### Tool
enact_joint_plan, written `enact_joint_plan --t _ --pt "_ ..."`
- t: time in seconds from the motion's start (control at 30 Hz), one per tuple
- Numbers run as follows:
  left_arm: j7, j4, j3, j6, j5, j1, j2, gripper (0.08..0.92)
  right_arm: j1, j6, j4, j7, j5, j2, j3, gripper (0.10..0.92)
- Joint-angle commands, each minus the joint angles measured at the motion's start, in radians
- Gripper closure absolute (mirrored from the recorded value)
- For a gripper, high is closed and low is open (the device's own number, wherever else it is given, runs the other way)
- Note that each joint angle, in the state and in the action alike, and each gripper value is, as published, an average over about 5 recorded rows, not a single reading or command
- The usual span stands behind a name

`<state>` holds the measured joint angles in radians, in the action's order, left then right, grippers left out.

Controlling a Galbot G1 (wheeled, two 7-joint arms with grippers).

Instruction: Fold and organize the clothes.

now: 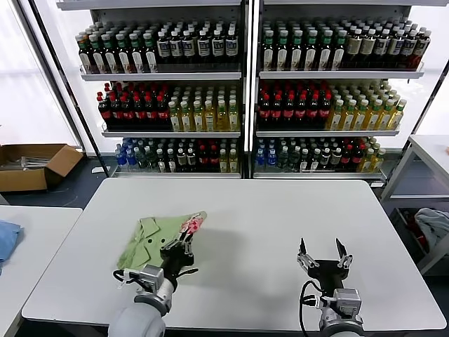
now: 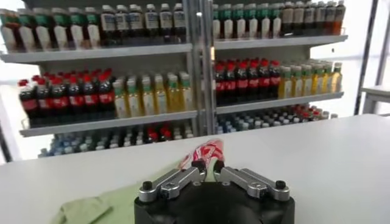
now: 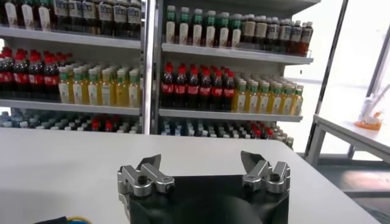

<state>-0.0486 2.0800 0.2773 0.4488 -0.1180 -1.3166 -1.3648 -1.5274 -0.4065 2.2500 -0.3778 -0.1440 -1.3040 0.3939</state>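
left gripper (image 1: pixel 186 242): clamped on shirt (image 1: pixel 151 241), table (image 1: pixel 266 217) front-left | right gripper (image 1: pixel 323 254): fingers spread, empty, front-right

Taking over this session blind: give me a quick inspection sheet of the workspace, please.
Surface: white table, bare apart from the shirt.
Job's things: light green shirt, bunched, its red-and-white print lifted.
Clutter: nothing seen.
Hands: left hand shut on the shirt; right hand open over bare table.
Cables: black cable looped at the right wrist.
Surroundings: bottle shelves behind; cardboard box on the floor; side tables either side.
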Motion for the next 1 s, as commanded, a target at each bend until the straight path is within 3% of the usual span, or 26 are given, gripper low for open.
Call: enact_joint_plan --t 0.03,0.3,0.53,0.63,0.87,1.0 --pt "0.036 -0.037 -0.127 -0.024 -0.104 0.067 -0.071 0.880 0.015 -0.030 -0.015 0.000 0.009 -0.008 -0.014 0.203" --pt "0.049 0.011 -0.149 -0.051 -0.137 0.054 -0.092 0.676 0.079 -0.106 -0.076 -0.017 -0.084 -0.014 -0.050 0.203" --pt "0.000 0.030 -0.030 -0.018 -0.015 0.033 -0.062 0.477 0.159 -0.170 -0.088 -0.035 -0.476 -0.008 -0.131 0.203" --pt "-0.028 0.029 0.057 -0.004 0.062 0.024 -0.032 0.390 0.219 -0.174 -0.127 -0.053 -0.572 -0.007 -0.198 0.203" --pt "-0.051 0.057 0.203 -0.006 0.052 -0.028 0.018 0.204 0.344 -0.175 -0.219 -0.120 -0.654 -0.030 -0.342 0.203" --pt "-0.058 0.064 0.238 -0.008 0.035 -0.049 0.023 0.179 0.381 -0.174 -0.261 -0.154 -0.672 -0.067 -0.382 0.203"
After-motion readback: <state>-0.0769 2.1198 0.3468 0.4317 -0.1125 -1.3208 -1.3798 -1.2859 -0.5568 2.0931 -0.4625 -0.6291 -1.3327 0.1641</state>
